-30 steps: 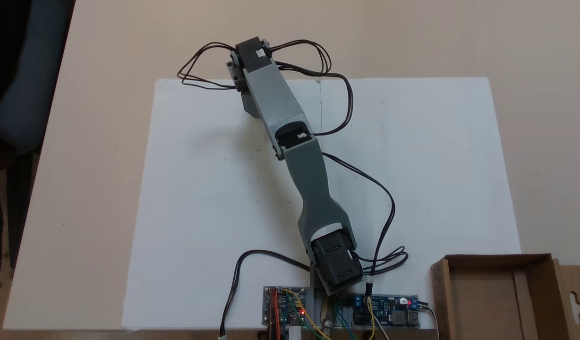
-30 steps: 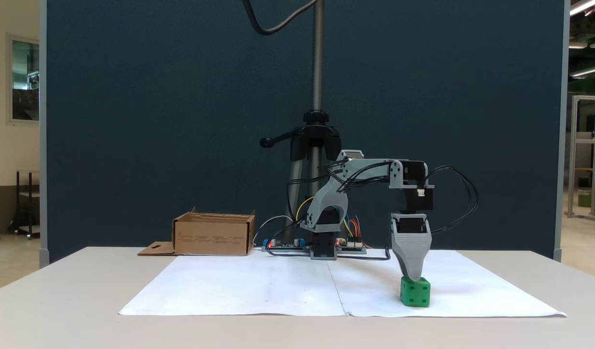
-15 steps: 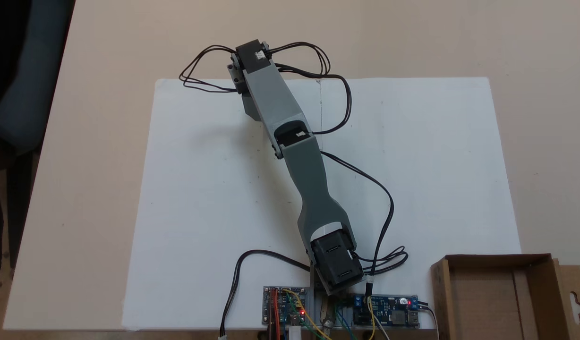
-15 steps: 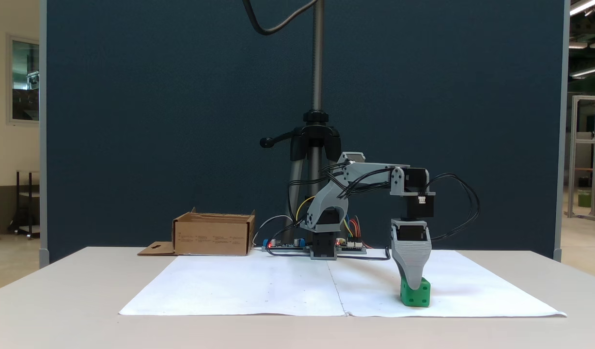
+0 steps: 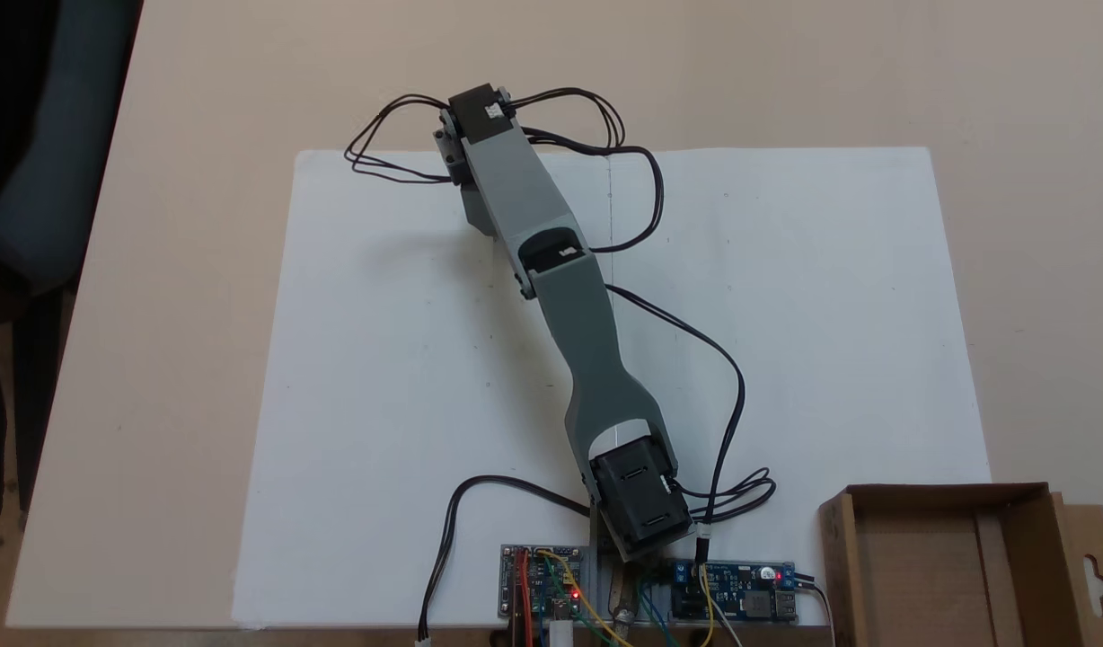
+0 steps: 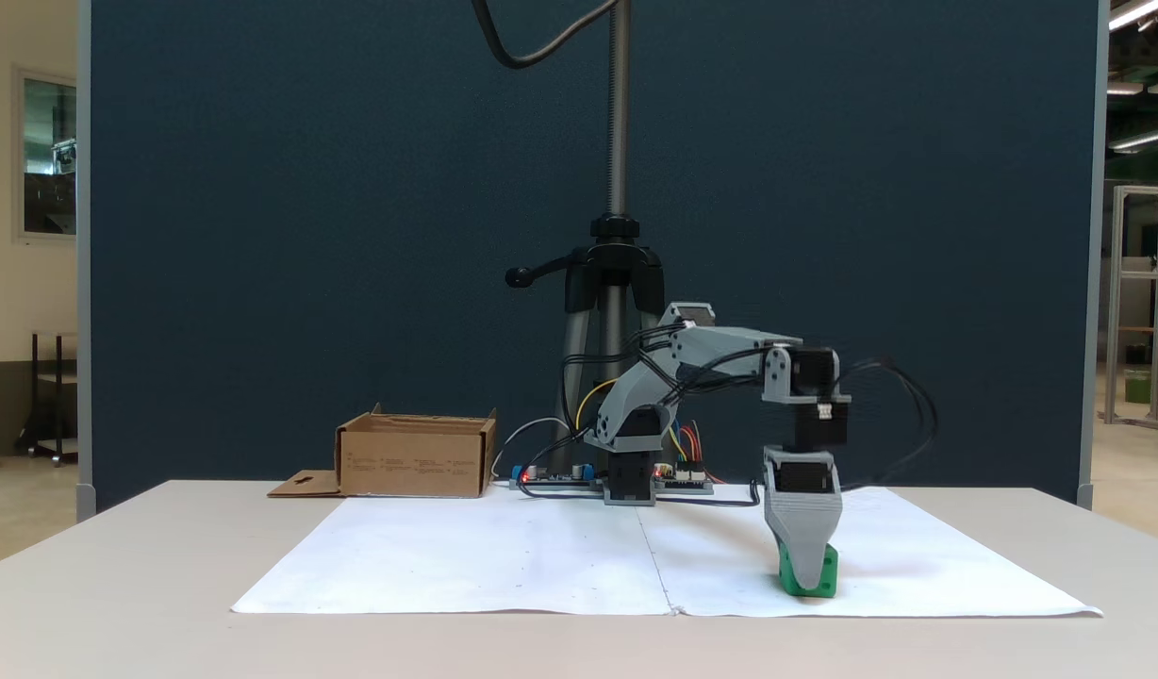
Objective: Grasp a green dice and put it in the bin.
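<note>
The green dice sits on the white paper at the right of the side-on fixed view. My gripper points down at a tilt over it, tip almost at the paper. One grey jaw stands in front of the dice and covers most of its face. The other jaw lies behind it, so the opening cannot be read. From above, the arm's wrist hides the gripper and the dice beneath it. The bin, a shallow brown cardboard box with a hang-hole flap, stands at the lower right, and at the left seen from the side.
A white paper sheet covers the middle of the table. Circuit boards and loose black cables lie around the arm's base, between the arm and the bin. A tripod pole rises behind the base.
The gripper has come down over the dice: a second ago its tip rested at the dice's top, now the jaw reaches nearly to the paper. The dice has stayed in place.
</note>
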Available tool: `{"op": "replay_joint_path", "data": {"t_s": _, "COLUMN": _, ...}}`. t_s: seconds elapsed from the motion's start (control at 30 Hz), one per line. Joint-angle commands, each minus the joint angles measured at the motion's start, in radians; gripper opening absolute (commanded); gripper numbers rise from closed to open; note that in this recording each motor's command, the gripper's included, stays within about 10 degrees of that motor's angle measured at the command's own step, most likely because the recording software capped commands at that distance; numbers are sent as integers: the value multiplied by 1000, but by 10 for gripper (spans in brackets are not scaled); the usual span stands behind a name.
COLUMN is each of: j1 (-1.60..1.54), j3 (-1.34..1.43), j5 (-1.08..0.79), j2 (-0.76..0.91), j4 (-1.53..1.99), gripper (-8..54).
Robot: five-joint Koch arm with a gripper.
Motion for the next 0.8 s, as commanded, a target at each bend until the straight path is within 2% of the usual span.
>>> {"op": "replay_joint_path", "data": {"t_s": 0.0, "j1": -9, "j3": -44, "j5": 66, "j2": 18, "j4": -49, "gripper": 410}}
{"op": "replay_joint_path", "data": {"t_s": 0.23, "j1": -11, "j3": -44, "j5": 66, "j2": 6, "j4": -74, "gripper": 365}}
{"op": "replay_joint_path", "data": {"t_s": 0.33, "j1": -11, "j3": -44, "j5": 64, "j2": 2, "j4": -83, "gripper": 364}}
{"op": "replay_joint_path", "data": {"t_s": 0.43, "j1": -11, "j3": -44, "j5": 64, "j2": -3, "j4": -94, "gripper": 309}}
{"op": "replay_joint_path", "data": {"t_s": 0.77, "j1": -8, "j3": -44, "j5": 64, "j2": -8, "j4": -95, "gripper": 309}}
